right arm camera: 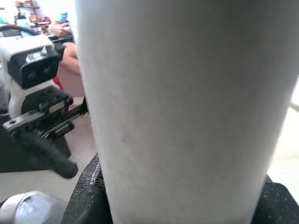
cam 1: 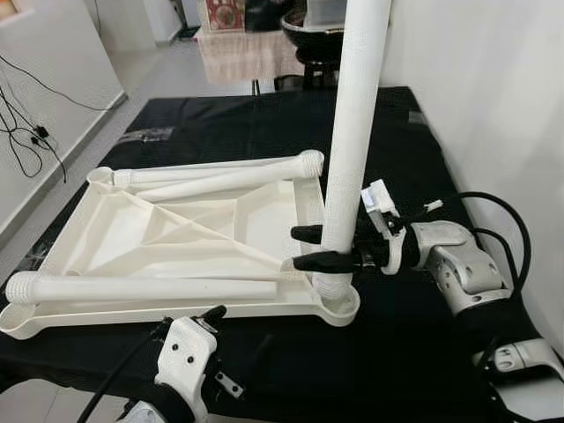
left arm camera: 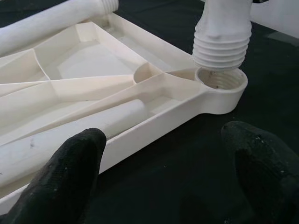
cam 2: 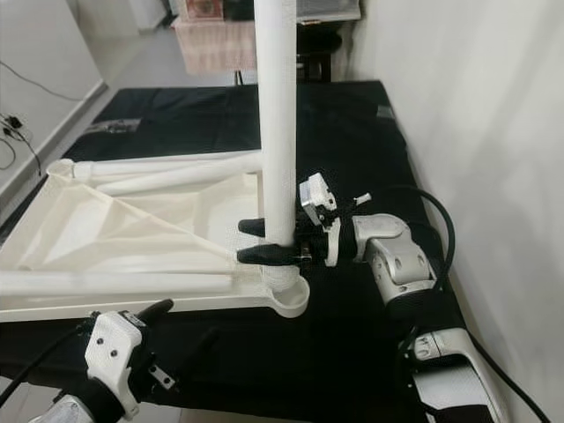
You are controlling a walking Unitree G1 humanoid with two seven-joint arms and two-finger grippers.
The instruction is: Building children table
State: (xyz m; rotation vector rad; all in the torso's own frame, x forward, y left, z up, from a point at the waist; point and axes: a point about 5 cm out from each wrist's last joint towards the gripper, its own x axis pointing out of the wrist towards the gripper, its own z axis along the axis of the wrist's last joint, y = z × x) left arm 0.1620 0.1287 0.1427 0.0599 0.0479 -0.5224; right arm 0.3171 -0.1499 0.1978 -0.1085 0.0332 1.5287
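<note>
While the right gripper [cam 1: 319, 248] clamps its jaws on the upright table leg [cam 1: 352, 141], the leg's threaded end hangs just above the tabletop's corner socket [left arm camera: 221, 84], the open-jawed left gripper [cam 1: 196, 323] idling nearby.

No text, label, brand, number or sign could be read anywhere in these views. The white table top [cam 1: 176, 238] lying upside down on the black cloth [cam 1: 414, 344] bore only moulded ribs (no lettering among them), and the upright white leg [cam 1: 352, 132] was plain along its whole visible length. The housings of the right gripper [cam 1: 304, 248] and left gripper [cam 1: 189, 352] showed no markings that could be made out, and the far background was too blurred to read.
</note>
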